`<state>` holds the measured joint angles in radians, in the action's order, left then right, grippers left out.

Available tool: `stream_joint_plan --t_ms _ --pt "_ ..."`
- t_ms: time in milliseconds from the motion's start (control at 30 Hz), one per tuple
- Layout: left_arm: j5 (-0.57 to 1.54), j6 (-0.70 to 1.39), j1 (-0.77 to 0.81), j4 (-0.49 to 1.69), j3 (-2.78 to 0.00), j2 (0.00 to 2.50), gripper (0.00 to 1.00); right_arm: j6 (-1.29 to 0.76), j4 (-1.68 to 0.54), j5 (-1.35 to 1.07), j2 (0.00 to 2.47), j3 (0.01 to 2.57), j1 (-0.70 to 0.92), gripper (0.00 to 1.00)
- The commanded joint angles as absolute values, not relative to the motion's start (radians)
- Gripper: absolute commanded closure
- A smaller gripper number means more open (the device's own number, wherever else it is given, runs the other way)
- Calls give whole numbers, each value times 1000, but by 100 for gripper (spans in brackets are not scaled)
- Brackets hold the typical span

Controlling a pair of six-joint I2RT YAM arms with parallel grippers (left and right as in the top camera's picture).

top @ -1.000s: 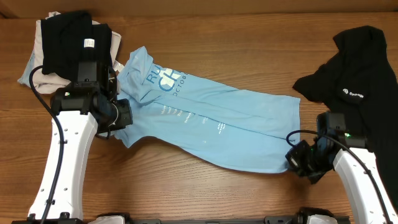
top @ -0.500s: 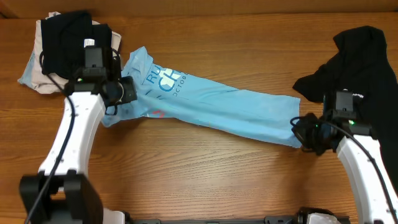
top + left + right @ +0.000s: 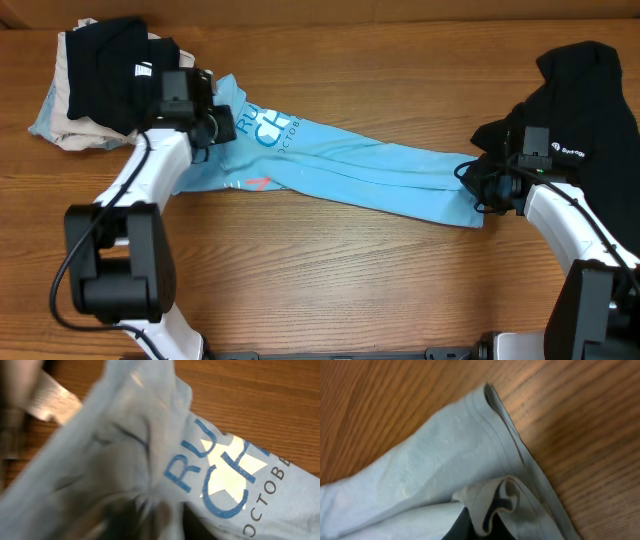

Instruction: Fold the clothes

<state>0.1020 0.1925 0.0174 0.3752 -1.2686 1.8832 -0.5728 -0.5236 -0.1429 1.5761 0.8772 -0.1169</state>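
Note:
The light blue T-shirt lies as a long narrow band, slanting from the upper left to the right, with blue lettering near its left end and a red-pink mark at its near edge. My left gripper is opening at the shirt's left end. In the left wrist view the jaws show as dark blurs over the fabric. My right gripper is shut on the right end. The right wrist view shows the bunched hem pinched at the jaws.
A black garment with a small white logo lies at the right, close behind my right gripper. A folded black and beige pile sits at the upper left, just beside my left gripper. Bare wooden table lies in front of the shirt.
Both grippers have moved away from the front edge towards the back, carrying the shirt's near edge over. The shirt has gone from a wide spread to a narrow band.

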Motion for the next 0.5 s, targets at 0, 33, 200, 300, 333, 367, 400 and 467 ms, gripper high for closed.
stream_joint_plan --t_ms 0,33,200,300,333,367,400,467 --pt "125 177 52 357 -1285 1931 33 -512 -498 -143 1575 898 -113 64" --pt "124 154 55 354 -1286 1932 13 -488 -501 -143 1575 899 -113 47" --pt "144 153 35 451 -1366 1924 0 -421 -538 -112 1576 898 -113 17" --pt "163 153 17 601 -1474 1922 0 -377 -556 -105 1588 898 -113 16" --pt "168 152 11 652 -1513 1922 0 -357 -557 -105 1595 898 -113 16" --pt "173 149 5 706 -1554 1922 0 -336 -558 -105 1602 898 -113 16" --pt "180 134 1 756 -1594 1922 0 -321 -559 -105 1612 898 -113 16" --pt "185 101 -2 848 -1671 1922 0 -291 -559 -106 1633 898 -113 17"
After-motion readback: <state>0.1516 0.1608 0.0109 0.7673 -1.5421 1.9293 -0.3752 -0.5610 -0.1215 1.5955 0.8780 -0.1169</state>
